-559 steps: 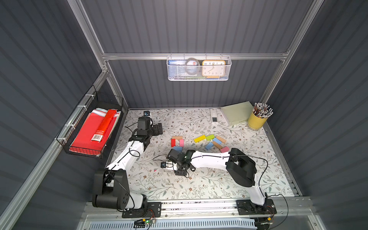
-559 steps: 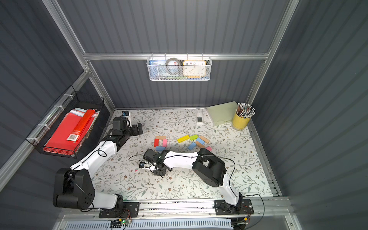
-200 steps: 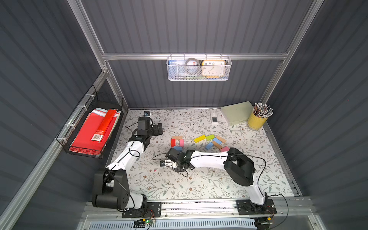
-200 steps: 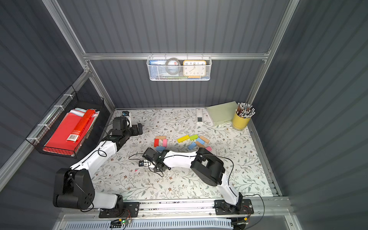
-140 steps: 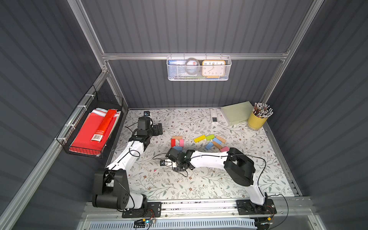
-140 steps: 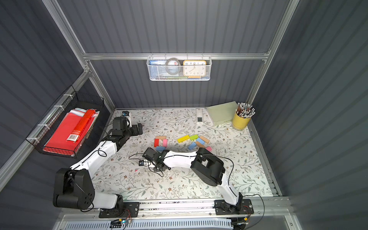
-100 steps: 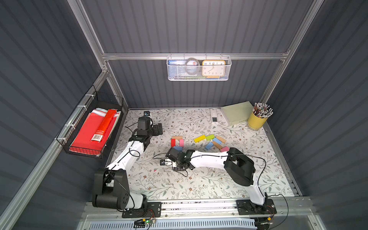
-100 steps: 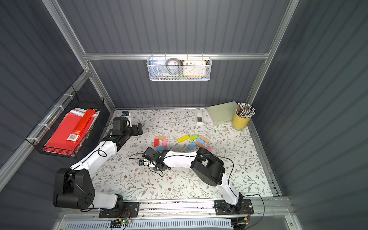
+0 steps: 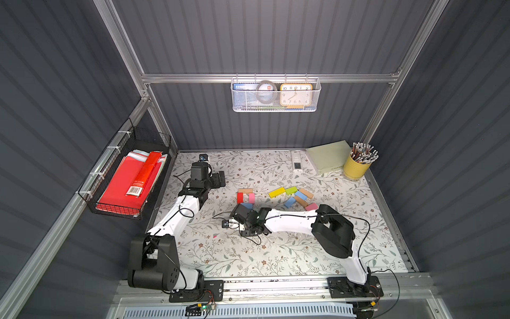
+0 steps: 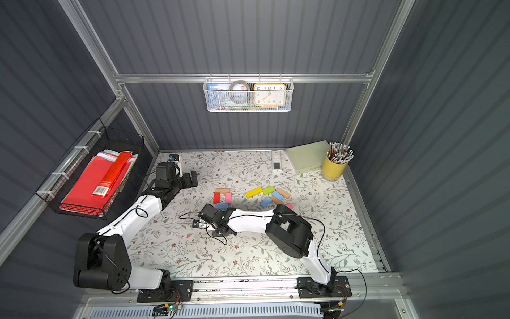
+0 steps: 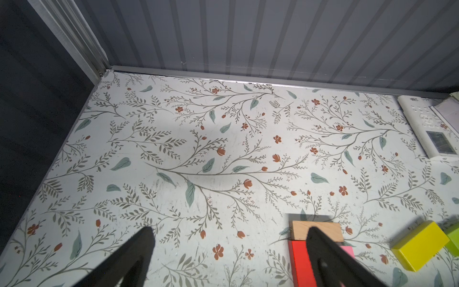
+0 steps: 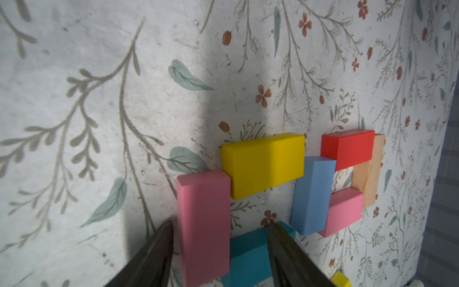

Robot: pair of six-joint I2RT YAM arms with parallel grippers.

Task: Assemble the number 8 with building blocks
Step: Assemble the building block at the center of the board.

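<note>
Right wrist, right claw [image 12: 220, 223] parted astride pink block [image 12: 203, 211], gripping nothing, left claw [image 11: 229, 231] wide open, empty

Seven grouped blocks [image 12: 263, 165], seven loose blocks [image 9: 276, 192]; two arms [image 9: 176, 218]; two wire baskets [image 9: 242, 104]; one clock [image 9: 295, 95], one pencil cup [image 9: 356, 168], one remote control [image 9: 297, 163].

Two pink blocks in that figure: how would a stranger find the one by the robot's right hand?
On the floral tabletop, find the coloured figure under the right hand. The pink block lies between its open fingers, meeting the yellow block and the teal block. The other pink block instead forms part of a closed square.
</note>
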